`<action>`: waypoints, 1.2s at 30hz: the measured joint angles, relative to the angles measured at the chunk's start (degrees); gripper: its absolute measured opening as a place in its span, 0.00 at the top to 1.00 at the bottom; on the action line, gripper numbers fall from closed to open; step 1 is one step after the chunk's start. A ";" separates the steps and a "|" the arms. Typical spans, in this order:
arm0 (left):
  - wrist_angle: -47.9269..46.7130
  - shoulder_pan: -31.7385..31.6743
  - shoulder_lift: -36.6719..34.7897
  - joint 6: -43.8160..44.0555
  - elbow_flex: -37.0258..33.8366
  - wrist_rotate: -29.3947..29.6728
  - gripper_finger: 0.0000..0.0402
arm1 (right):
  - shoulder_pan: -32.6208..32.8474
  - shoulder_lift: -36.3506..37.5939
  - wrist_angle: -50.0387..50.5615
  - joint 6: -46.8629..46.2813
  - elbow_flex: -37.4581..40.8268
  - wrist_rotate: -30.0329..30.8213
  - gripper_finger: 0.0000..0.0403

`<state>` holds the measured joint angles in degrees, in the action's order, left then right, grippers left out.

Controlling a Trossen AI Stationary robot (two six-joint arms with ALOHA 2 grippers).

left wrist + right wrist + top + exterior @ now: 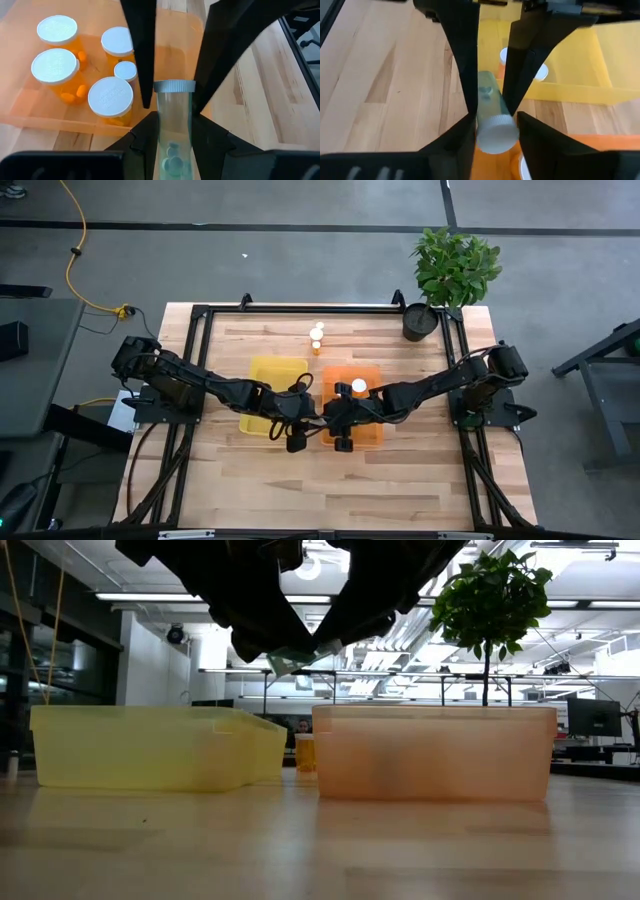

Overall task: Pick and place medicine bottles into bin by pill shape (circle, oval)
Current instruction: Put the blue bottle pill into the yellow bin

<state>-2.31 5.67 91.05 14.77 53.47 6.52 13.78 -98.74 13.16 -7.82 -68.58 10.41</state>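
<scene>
- Both grippers met above the gap between the yellow bin (274, 392) and the orange bin (368, 392).
- The left gripper (167, 120) was closed on a clear bottle (174, 135) holding pale round pills; its fingers (142, 60) clamped the body.
- The right gripper (492, 117) stood around the same bottle's white cap (495, 134); whether it gripped firmly could not be told.
- Judgement: one gripper should release fully before the other carries the bottle; keep it level over the correct bin.
- The left wrist view alone showed five capped bottles (56, 75) inside the orange bin.
- The high view showed bottles (317, 336) waiting near the plant (455, 270).
- The low view showed part of the bottle at the fingertips.
</scene>
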 joint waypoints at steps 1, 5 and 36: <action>-0.02 0.00 0.00 0.00 0.00 0.01 0.77 | 0.02 0.00 -0.18 -0.14 -0.01 0.05 0.63; -0.02 0.00 0.00 0.00 0.00 0.01 0.77 | 0.11 0.02 -0.10 0.32 0.00 0.20 0.50; 37.62 -1.32 -25.16 2.58 -34.55 24.81 0.77 | 4.38 6.72 -2.48 5.22 0.04 13.06 0.37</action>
<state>35.31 4.36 65.89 17.35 18.92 31.33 18.16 -92.02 10.68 -2.59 -68.53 23.47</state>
